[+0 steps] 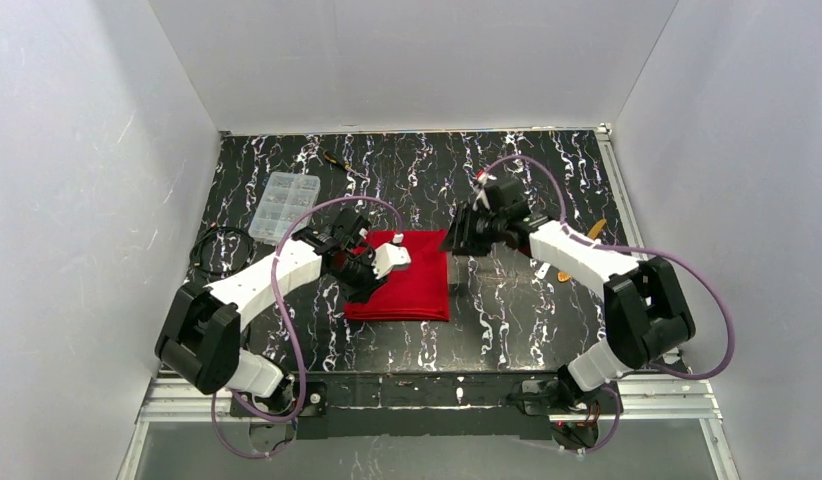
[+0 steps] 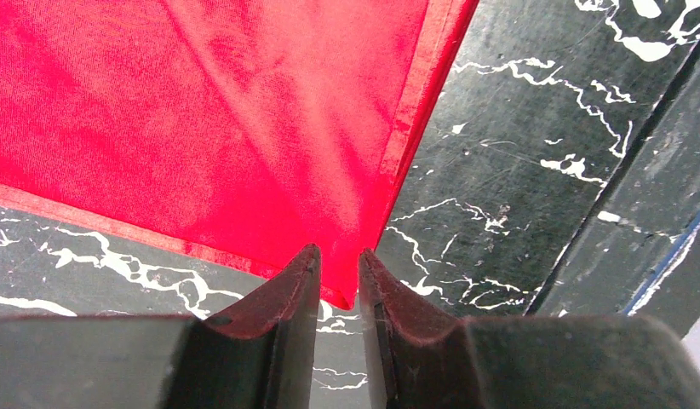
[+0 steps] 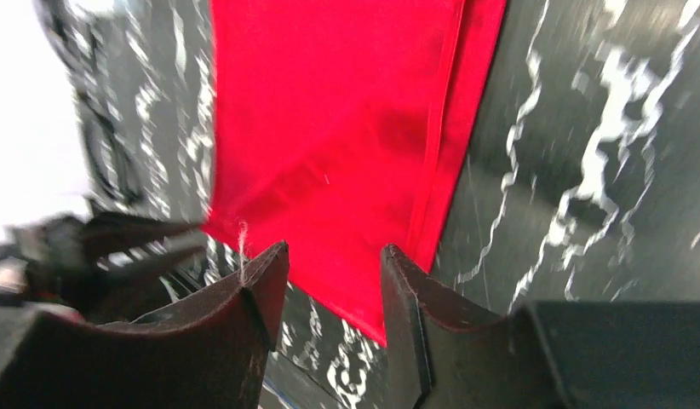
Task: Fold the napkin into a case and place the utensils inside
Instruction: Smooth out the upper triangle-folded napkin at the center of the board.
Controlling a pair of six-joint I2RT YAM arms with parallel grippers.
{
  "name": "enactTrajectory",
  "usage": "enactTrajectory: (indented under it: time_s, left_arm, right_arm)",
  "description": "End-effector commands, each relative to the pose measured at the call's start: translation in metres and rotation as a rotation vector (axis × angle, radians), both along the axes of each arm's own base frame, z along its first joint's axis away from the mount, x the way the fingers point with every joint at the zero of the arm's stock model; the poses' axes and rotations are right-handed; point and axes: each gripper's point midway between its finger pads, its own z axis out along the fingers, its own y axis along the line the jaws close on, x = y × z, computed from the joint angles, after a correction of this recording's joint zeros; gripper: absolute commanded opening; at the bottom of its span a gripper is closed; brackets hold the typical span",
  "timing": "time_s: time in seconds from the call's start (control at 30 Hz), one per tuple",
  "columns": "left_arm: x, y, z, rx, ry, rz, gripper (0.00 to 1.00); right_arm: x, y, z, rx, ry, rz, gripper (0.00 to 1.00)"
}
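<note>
Legible markings: none. No text, label, brand name, number or sign can be read on any surface in the top, left wrist or right wrist views.

The bright red napkin point(image 1: 412, 285) lies flat mid-table point(image 1: 507, 330), folded into a layered, nearly square shape with hemmed edges.

We see a bright red napkin point(image 1: 402, 285) with a faint sheen, its hem a paler red stripe. The counter point(image 1: 527, 330) is black, veined with white marbling. The arms point(image 1: 277, 270) are white with black joints, and their cables point(image 1: 332, 203) are purple. The left pincer point(image 2: 338, 264) and right pincer point(image 3: 334, 260) are dark, their inner faces tinged reddish brown. The box point(image 1: 280, 207) is clear; the walls point(image 1: 407, 60) are white.
</note>
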Motion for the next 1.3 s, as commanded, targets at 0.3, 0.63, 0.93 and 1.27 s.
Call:
enactTrajectory:
  time_s: [0.3, 0.63, 0.93, 1.27]
  left_arm:
    - [-0.003, 0.005, 0.021, 0.011, 0.003, 0.002, 0.24]
    - [-0.004, 0.018, 0.002, 0.073, -0.002, -0.011, 0.23]
    - [-0.014, 0.043, -0.022, 0.14, 0.017, -0.034, 0.23]
    - [-0.02, 0.05, -0.045, 0.157, 0.021, -0.031, 0.23]
  right_arm:
    - [-0.131, -0.019, -0.06, -0.108, 0.223, 0.106, 0.48]
    - [-0.133, 0.006, -0.066, 0.025, 0.273, 0.168, 0.44]
    - [-0.131, 0.015, -0.075, 0.07, 0.306, 0.169, 0.42]
    - [-0.135, 0.013, -0.09, 0.05, 0.345, 0.177, 0.37]
